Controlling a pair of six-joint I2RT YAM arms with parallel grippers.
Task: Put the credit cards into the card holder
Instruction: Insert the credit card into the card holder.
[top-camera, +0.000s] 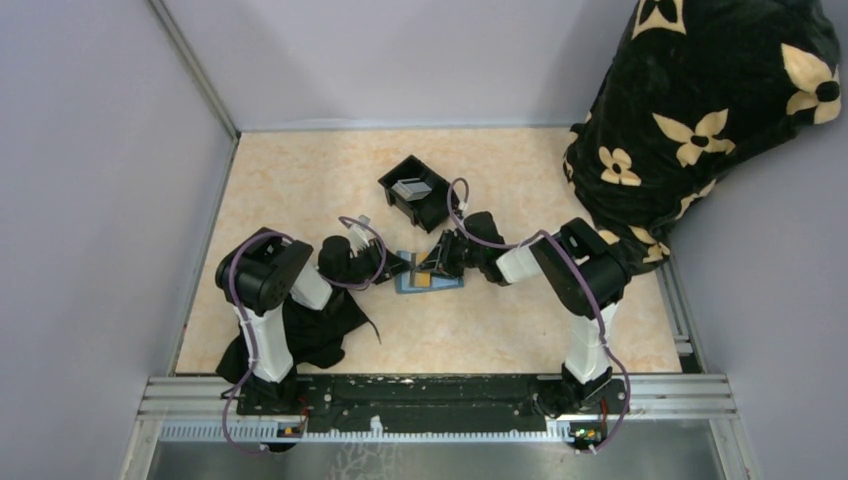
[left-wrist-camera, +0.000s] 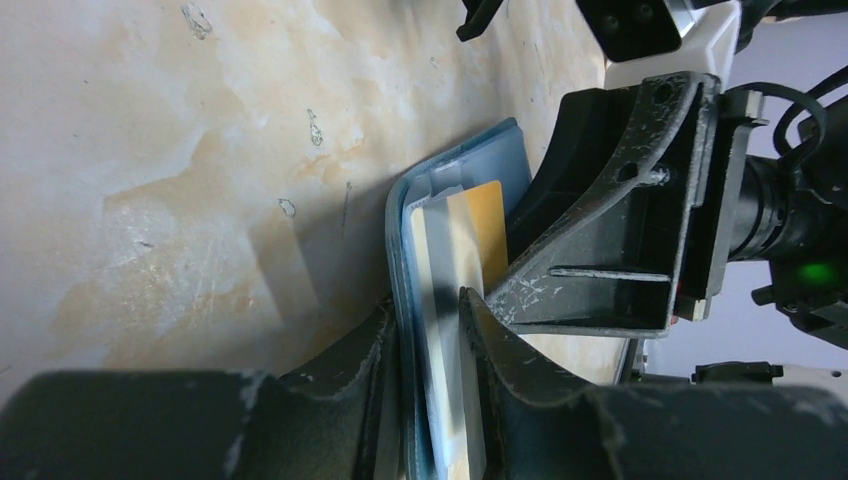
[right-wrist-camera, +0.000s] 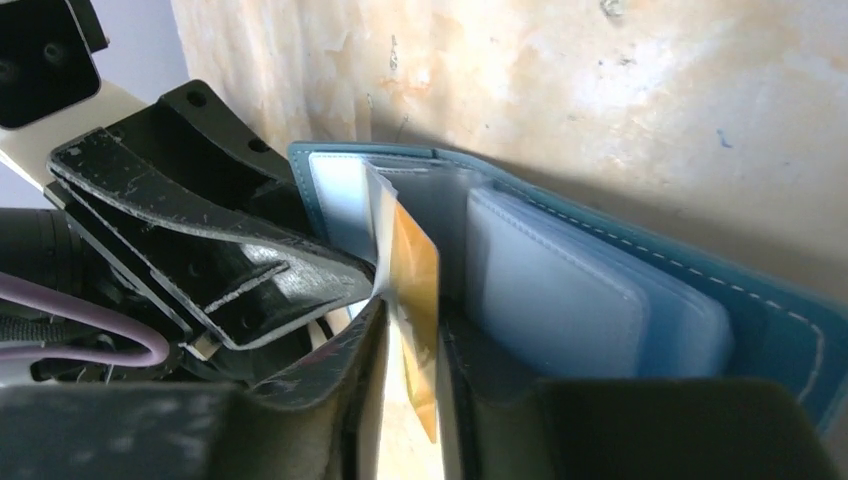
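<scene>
The teal card holder (top-camera: 432, 283) lies open on the table between both arms. My left gripper (top-camera: 396, 266) is slightly open around its left flap; in the left wrist view the jaws straddle the teal edge and a clear sleeve (left-wrist-camera: 432, 330). My right gripper (top-camera: 440, 262) is slightly open around the tan-yellow credit card (right-wrist-camera: 415, 285), whose top end sits in a pocket of the card holder (right-wrist-camera: 620, 300). The card also shows in the left wrist view (left-wrist-camera: 488, 228). The grey-silver credit card (top-camera: 410, 187) lies in the black tray.
The black open-topped tray (top-camera: 432, 200) stands just behind the card holder. A black cloth (top-camera: 322, 330) lies under my left arm. A black flower-patterned blanket (top-camera: 700, 110) fills the back right. Walls close the left and back.
</scene>
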